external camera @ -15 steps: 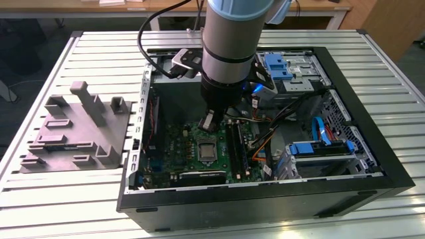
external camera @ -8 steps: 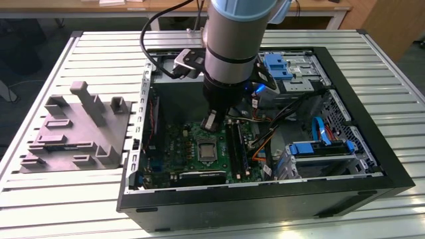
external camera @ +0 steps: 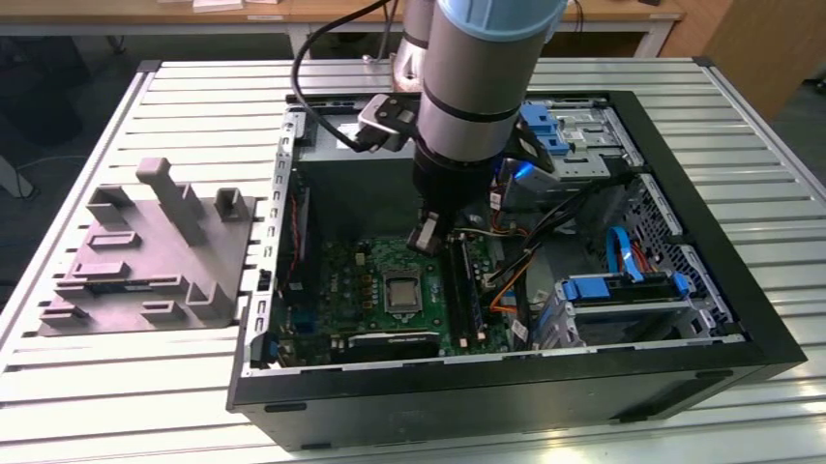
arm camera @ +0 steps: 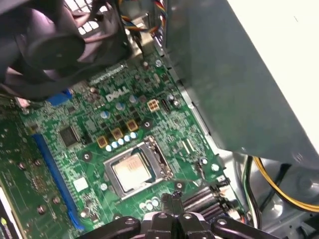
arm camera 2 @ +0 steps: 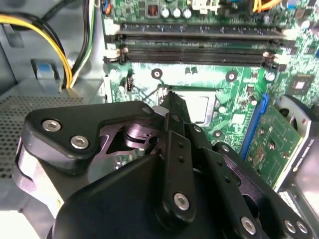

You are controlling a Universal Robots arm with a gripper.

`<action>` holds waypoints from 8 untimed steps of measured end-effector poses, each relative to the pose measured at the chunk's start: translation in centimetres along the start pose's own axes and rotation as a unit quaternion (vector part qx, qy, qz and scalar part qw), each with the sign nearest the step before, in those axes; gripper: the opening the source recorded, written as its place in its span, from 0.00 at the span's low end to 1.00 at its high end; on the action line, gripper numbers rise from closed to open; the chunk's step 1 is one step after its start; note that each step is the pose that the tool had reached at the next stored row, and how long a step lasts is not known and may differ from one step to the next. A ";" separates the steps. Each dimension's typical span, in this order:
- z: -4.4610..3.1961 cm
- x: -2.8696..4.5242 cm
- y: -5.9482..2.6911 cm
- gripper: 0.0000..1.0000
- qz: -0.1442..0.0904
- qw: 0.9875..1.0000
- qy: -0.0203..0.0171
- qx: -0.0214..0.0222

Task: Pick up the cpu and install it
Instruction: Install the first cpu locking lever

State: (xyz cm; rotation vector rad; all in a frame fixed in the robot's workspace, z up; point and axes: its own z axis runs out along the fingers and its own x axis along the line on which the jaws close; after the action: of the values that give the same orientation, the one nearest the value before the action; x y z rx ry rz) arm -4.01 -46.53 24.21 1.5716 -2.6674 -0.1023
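Observation:
The cpu [arm camera: 130, 172] lies flat in the metal-framed socket of the green motherboard [arm camera: 75, 159], its pale silvery top facing up. It also shows as a pale square [external camera: 402, 290] in the exterior view and past the fingers [arm camera 2: 202, 107] in the second wrist view. My gripper [external camera: 427, 239] hangs inside the open computer case, a little above the board and just beside the socket, toward the memory slots [arm camera 2: 199, 42]. Its two black fingertips [arm camera: 170, 201] are pressed together with nothing between them.
The black case walls [external camera: 516, 372] surround the arm. A grey power-supply box [arm camera: 239, 79] stands close by the gripper, with yellow and black cables [arm camera 2: 55, 50] beside it. Blue drive brackets [external camera: 617, 288] and orange cables sit at the exterior view's right. A grey tray [external camera: 142, 261] rests outside the case.

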 end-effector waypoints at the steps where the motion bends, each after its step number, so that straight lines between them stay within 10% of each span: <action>1: 0.00 -0.16 -0.09 0.11 0.000 1.000 0.000 0.000; 8: -0.01 -1.42 -0.42 0.11 0.000 1.000 0.000 0.000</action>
State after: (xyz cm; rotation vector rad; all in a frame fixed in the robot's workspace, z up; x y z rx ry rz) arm -2.96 -45.49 24.17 1.5715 -2.6674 -0.1024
